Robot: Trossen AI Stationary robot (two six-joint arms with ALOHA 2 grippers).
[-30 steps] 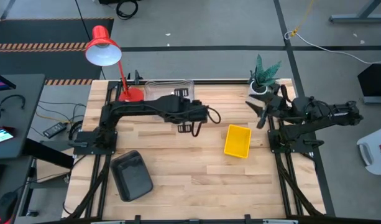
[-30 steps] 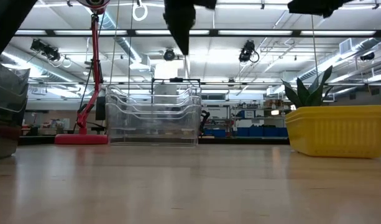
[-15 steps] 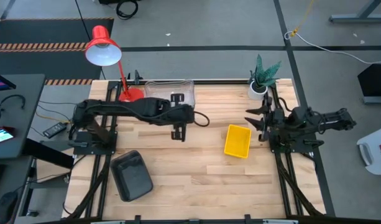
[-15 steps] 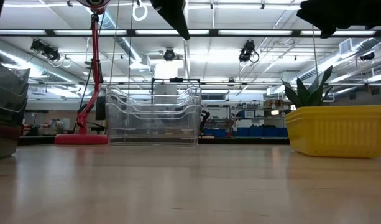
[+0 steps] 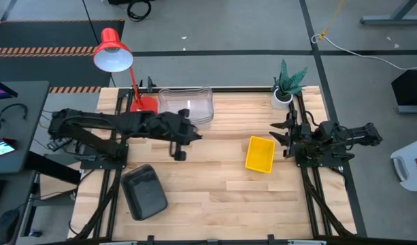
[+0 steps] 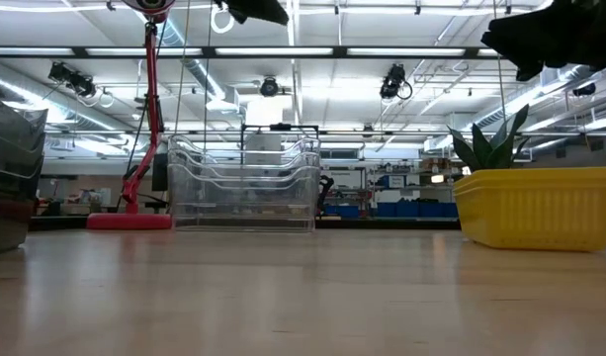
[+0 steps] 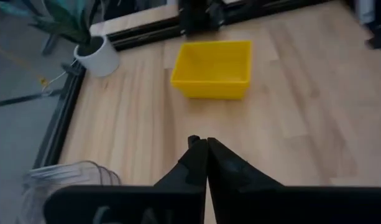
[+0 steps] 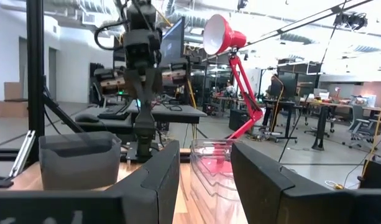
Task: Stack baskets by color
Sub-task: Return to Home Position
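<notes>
Left tool (image 5: pixel 178 155) retracted, closed, empty | right tool (image 5: pixel 277 133) parted, empty | lamp (image 5: pixel 113 53) beside clear baskets (image 5: pixel 189 103)

Robotics lab, open industrial hall: wooden tabletop (image 5: pixel 215 197) in black rail frame, hazard-striped floor tape (image 5: pixel 38 50), loose cables (image 5: pixel 137 8) on grey floor, ceiling strip lights (image 6: pixel 401 51), desks (image 8: pixel 178 111) with monitors (image 8: pixel 176 40) behind.

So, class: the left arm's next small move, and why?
Probably fold the left gripper back to its base: it hangs shut and empty, the clear baskets, grey baskets and yellow baskets each form one pile, and the right gripper sits by its base.
</notes>
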